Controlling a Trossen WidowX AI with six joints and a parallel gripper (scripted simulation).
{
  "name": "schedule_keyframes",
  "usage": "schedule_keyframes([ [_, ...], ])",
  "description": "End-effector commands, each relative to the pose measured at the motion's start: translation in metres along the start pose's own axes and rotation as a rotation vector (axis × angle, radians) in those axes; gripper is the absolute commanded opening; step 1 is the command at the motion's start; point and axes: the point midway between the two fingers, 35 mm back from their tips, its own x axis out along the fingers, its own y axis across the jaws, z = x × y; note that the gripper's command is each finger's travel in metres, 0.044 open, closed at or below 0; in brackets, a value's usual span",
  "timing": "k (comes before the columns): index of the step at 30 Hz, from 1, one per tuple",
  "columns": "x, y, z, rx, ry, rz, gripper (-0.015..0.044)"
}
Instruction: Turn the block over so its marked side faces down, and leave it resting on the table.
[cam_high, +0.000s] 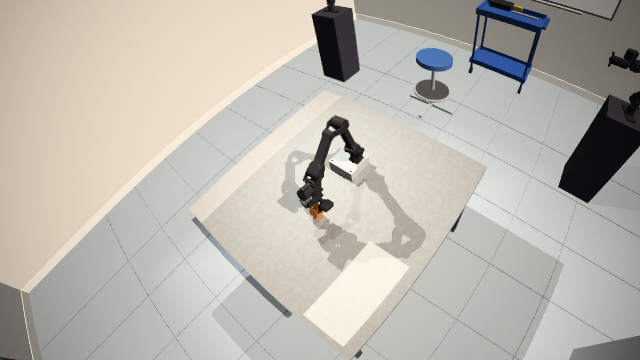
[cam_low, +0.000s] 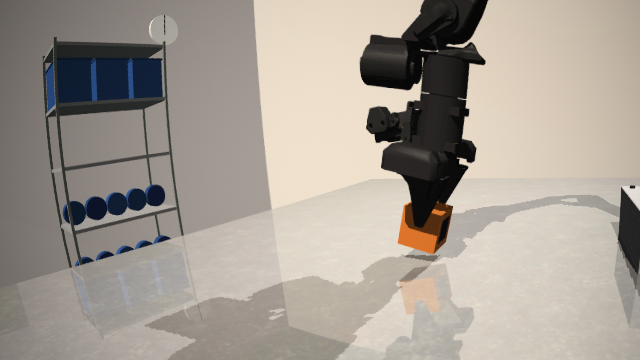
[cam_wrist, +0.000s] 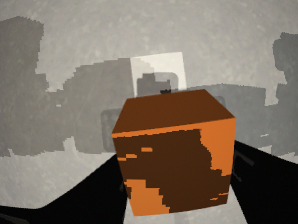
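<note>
the gripper (cam_high: 320, 210) (cam_low: 434, 220) (cam_wrist: 174, 152) is closed on the orange block (cam_high: 315, 212) (cam_low: 425, 235) (cam_wrist: 175, 165), one finger against each of two opposite sides. taking the white box (cam_high: 345, 164) (cam_low: 631, 210) at the arm's foot as landmark, the block is well apart from it, on the side toward the pale sheet (cam_high: 357, 295). in the exterior view the block hangs just above the table (cam_high: 260, 225) (cam_low: 320, 310), slightly tilted, its dark marked side upright and facing toward the white box.

handling, as judged: rigid, probably light, not fragile; smooth flat faces could slip or pivot under a shallow grip. the present hold on opposite sides, with the marked side left uncovered, appears suitable. the top view is too small to confirm grip depth. more lift is advised, then a wrist turn bringing the mark underneath, and a gentle set-down before release. rotation this low risks striking a corner.
</note>
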Motion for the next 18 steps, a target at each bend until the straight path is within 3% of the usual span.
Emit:
schedule_keyframes([
  [1,-0.0003,-0.0007,-0.0010,0.004,-0.069,-0.005,0.0000],
  [18,-0.0037,-0.0009,-0.0072,0.008,-0.289,-0.003,0.0000],
])
